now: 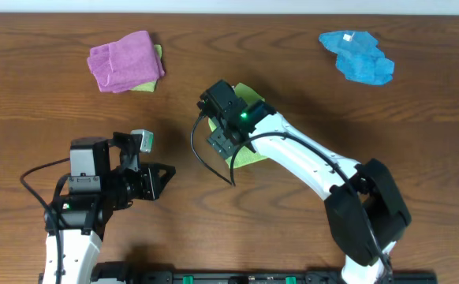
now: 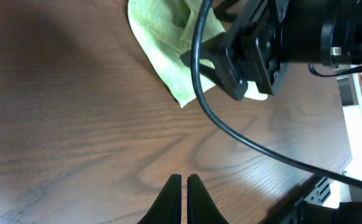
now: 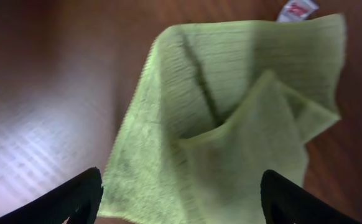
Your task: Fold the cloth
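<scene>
Over one green cloth [image 3: 231, 118], one right pincer [image 3: 182, 202], spread; apart, one left pincer [image 2: 184, 198], pressed together.

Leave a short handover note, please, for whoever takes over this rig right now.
Left claw: shut, empty, over bare table, short of the lime-green cloth.
Right claw: open, holding nothing, poised over the cloth.
Cloth: mid-table, one flap doubled over, edges uneven, white tag showing at a corner.
Done: at most a rough partial fold.
Left: probably grasp an edge, fold it neatly, flatten.
Purple-pink cloth and blue cloth lie at the far side, not part of this job.
</scene>
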You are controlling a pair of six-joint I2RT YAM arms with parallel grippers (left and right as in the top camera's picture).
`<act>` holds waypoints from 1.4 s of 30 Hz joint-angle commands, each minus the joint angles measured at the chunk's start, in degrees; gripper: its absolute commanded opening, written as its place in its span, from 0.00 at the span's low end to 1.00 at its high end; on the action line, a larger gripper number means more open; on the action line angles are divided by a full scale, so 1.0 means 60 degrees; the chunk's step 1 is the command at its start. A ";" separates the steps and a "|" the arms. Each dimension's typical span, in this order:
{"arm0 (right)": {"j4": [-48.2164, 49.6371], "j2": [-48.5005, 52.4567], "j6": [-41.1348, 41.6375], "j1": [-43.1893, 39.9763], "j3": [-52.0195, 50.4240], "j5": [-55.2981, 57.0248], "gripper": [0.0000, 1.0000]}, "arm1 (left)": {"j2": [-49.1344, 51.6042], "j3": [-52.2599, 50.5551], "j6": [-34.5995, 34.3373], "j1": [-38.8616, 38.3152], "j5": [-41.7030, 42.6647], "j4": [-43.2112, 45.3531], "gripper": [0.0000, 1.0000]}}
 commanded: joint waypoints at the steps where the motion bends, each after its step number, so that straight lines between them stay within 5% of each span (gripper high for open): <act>1: 0.0051 0.0506 0.0153 -0.0029 0.0186 0.0739 0.80 | -0.0047 -0.0051 0.0149 0.0015 0.0208 0.0033 0.06; 21: 0.0885 0.1053 0.0109 -0.0379 0.0186 0.4153 0.79 | -0.0047 -0.0051 0.0299 0.0015 0.0208 -0.0018 0.07; 35: 0.0750 0.1053 -0.0040 -0.0579 0.1013 0.4266 0.79 | -0.0025 -0.0157 0.0393 0.0011 0.0208 -0.0004 0.12; 42: 0.0572 0.1053 -0.0069 -0.0619 0.1213 0.4124 0.78 | 0.0273 -0.1118 -0.0033 0.0011 0.0776 0.1224 0.21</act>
